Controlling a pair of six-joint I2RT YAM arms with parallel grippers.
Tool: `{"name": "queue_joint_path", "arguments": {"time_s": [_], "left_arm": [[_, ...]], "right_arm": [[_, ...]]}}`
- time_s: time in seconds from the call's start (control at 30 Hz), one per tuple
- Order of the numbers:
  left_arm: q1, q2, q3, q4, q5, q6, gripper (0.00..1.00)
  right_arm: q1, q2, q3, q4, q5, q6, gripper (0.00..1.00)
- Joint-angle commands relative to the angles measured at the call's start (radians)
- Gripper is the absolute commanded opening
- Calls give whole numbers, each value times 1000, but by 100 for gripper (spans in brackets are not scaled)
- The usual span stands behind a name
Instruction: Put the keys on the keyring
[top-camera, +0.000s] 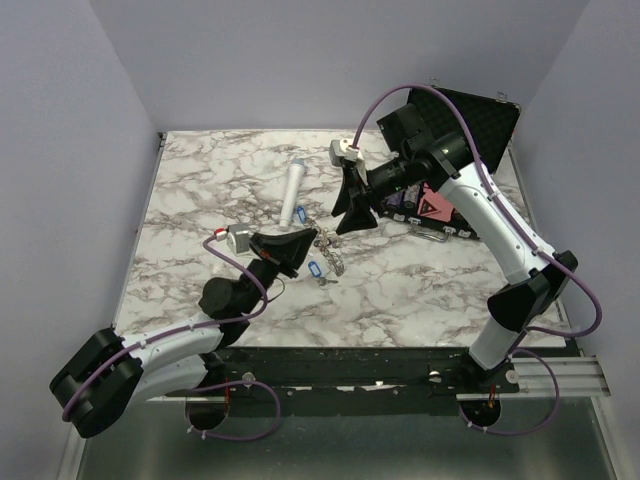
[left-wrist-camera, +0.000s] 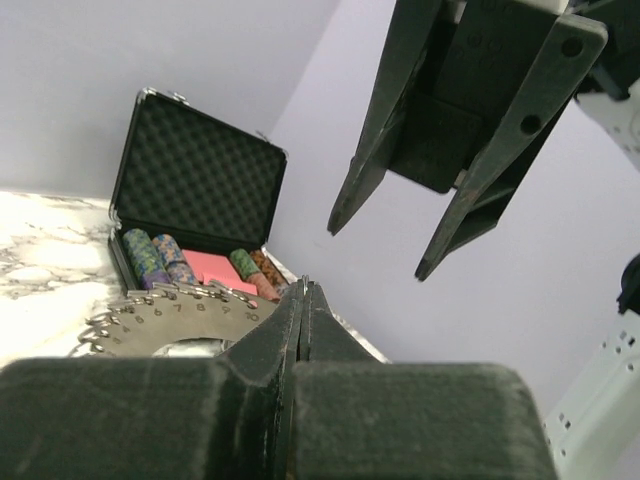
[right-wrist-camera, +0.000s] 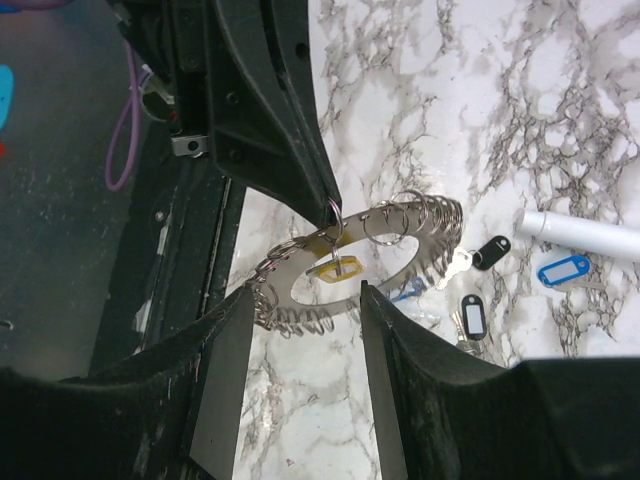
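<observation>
The keyring (right-wrist-camera: 420, 235) is a large grey metal disc with a hollow centre and small wire rings all round its rim; it also shows in the left wrist view (left-wrist-camera: 165, 322) and the top view (top-camera: 327, 250). My left gripper (left-wrist-camera: 303, 290) is shut on a small wire ring at the keyring's rim, seen in the right wrist view (right-wrist-camera: 335, 208). A yellow-tagged key (right-wrist-camera: 340, 268) hangs from that ring. My right gripper (right-wrist-camera: 305, 292) is open and empty just above the keyring. Loose keys with a black tag (right-wrist-camera: 490, 251), a blue tag (right-wrist-camera: 563, 270) and a black-and-white tag (right-wrist-camera: 472, 318) lie on the table.
A white cylinder (top-camera: 293, 195) lies on the marble table (top-camera: 200, 200) behind the keyring. An open black case (top-camera: 470, 125) with poker chips (left-wrist-camera: 150, 258) and a pink card stands at the back right. Walls close in the table.
</observation>
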Motion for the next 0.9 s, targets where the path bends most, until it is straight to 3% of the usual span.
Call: {"name": "queue_joint_path", "arguments": {"time_s": [0.0, 0.37, 0.87], "left_arm": [[-2, 2, 57, 326, -70, -36, 0], [-5, 27, 73, 326, -60, -61, 0], [-4, 15, 72, 326, -74, -67, 0]], "right_arm": [[6, 15, -32, 128, 55, 122, 55], [16, 32, -46, 191, 50, 144, 54], [49, 18, -86, 157, 78, 82, 34]]}}
